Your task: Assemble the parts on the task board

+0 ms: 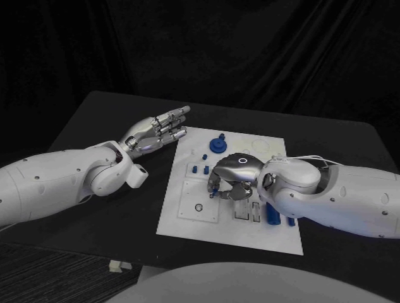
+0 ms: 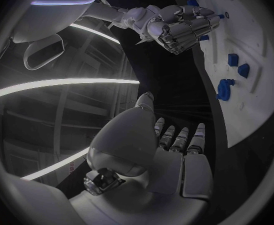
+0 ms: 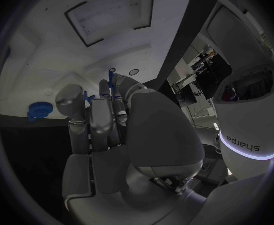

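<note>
**Right hand over the board, left hand idle**

The task board [image 1: 186, 218] lay mid-table, one white plate. Its parts looked small, stiff and light to me, likely slick plastic; I would pinch each by its sides. I counted a round blue part [image 1: 218, 145] at the far edge, at least three small blue pegs [image 1: 199, 169], and a long blue piece [image 1: 272, 216] near my right hand [image 1: 232, 180]. That hand's fingers curled over the board; whether they pinched anything I could not tell. My left hand [image 1: 157, 132] hovered beside the board, fingers straight, holding nothing.
</note>
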Motion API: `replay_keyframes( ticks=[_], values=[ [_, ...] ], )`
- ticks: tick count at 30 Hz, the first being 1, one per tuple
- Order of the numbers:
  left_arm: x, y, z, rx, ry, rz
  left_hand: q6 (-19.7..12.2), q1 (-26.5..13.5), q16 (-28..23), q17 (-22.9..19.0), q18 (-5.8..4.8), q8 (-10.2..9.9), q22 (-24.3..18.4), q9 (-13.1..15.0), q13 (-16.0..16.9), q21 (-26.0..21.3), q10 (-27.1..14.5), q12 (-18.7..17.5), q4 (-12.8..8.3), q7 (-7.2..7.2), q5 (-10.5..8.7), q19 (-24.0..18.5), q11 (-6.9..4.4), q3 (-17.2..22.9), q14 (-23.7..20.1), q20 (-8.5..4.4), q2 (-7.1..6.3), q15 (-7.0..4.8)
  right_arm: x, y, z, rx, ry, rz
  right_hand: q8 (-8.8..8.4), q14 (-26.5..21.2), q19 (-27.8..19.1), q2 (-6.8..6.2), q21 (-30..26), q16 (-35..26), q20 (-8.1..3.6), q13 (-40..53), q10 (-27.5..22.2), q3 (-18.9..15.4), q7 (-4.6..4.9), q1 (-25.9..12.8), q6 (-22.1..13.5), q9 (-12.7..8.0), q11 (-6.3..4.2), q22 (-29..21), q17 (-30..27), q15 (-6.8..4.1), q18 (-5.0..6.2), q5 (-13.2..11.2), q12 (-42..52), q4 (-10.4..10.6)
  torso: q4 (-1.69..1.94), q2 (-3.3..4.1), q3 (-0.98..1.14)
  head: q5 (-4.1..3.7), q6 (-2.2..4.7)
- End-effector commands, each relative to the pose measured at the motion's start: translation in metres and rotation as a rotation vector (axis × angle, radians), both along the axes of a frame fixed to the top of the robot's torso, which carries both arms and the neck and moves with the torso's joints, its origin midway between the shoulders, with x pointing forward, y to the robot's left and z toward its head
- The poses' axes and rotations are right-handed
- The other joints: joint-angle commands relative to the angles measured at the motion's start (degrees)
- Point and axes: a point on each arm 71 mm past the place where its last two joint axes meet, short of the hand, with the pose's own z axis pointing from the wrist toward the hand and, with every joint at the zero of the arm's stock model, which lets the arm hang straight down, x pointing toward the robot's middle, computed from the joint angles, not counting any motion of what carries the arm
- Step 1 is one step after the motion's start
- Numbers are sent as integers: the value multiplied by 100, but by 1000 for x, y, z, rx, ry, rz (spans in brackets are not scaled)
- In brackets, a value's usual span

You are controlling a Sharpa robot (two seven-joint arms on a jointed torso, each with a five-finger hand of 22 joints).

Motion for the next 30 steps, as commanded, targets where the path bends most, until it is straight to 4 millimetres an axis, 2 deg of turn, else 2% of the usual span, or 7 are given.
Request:
replay_keyframes(
  ticks=[1,16,24,30],
  values=[
    [-1,-2,0,-15,7,-12,9,57,-5,-1,-33,33,-5,6,7,4,8,15,-29,54,23,24,49,-1,-3,-1,-15,51,0,0,-2,-17,3,6,-29,5,-22,-28,-14,-31,-17,-2,49,17,14,25,-38,-7,-18,634,-9,-3,75,21,-13,-22,-3,2,1,10,-1],
    [0,-3,-2,-12,16,-17,16,61,-5,-1,-39,35,-11,7,7,3,7,10,-34,66,28,23,49,0,-3,-1,-13,53,1,6,-5,-20,5,10,-48,4,-26,-36,-24,-27,-16,-9,48,19,23,27,-50,-17,-10,632,-5,0,76,9,-26,-28,3,-8,5,-8,-1],
    [0,-4,-3,-11,20,-19,25,68,-5,-1,-45,36,-6,9,7,3,7,11,-41,76,36,25,50,4,-2,-1,-8,58,0,7,-6,-22,9,12,-54,4,-24,-37,-19,-26,-15,-12,45,19,25,26,-53,-20,-8,634,-4,2,75,1,-32,-28,-2,-11,4,21,-1],
    [0,-4,-4,-10,23,-20,40,76,-4,-1,-53,39,-8,11,6,3,6,8,-50,92,43,26,50,10,-2,-1,0,64,-1,7,-7,-24,13,12,-54,4,-24,-37,-19,-26,-15,-12,45,19,25,26,-53,-20,-8,634,-4,2,75,1,-32,-28,5,-10,5,9,-1]
  ],
)
